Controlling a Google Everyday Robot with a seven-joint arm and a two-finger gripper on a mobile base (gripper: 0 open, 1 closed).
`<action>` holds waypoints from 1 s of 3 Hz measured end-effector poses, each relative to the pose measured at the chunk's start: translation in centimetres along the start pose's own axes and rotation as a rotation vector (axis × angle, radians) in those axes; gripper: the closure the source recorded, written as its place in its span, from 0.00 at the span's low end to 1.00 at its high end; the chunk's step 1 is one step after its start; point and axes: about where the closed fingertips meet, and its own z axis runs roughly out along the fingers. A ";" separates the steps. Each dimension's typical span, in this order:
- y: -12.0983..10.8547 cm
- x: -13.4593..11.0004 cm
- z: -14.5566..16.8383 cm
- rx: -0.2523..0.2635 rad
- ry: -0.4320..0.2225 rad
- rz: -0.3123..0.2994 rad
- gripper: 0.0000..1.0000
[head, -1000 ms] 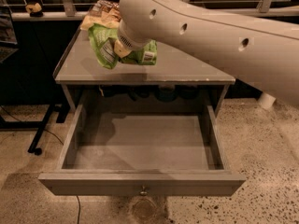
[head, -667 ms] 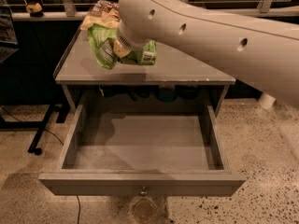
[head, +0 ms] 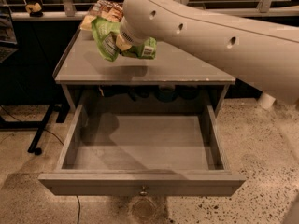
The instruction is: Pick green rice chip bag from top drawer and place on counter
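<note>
"Fingers (head: 123,42) first: have they got hold of anything?"

"Yes. Your gripper (head: 122,45) hangs over the left rear part of the flat grey rectangular table (head: 187,69), and its fingers are clamped on the crinkly light-green rice chip bag (head: 106,35) with the white label panel. You can see only a pale bit of them across the bag; the wrist hides the rest."

"Is the bag resting on the table?"

"No. It is held above it, and its shadow falls on the grey surface just beneath."

"Take me across, left to right."

"At far left, a small tan object (head: 32,7) sits on the ledge behind, and lower down a black stand leg (head: 42,125) rests on the speckled floor (head: 261,139). At the table's back left corner a brown-and-yellow chip bag (head: 105,10) lies just behind the green one. Next comes the bag in your gripper. From there the thick cream-white arm (head: 224,45) runs off to the right, above the table's right half. Below the table, the wide shallow grey drawer (head: 140,143) stands open toward you, its bottom in full view. A small round metal knob (head: 143,190) sits mid-front on its panel. You'll notice dark shapes in the recess behind the drawer; I cannot tell what they are."
</note>
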 end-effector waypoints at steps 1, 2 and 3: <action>-1.5 0.0 2.7 -0.011 0.002 0.023 1.00; -2.1 0.2 5.5 -0.042 0.016 0.049 1.00; -2.2 0.1 5.7 -0.043 0.013 0.052 0.81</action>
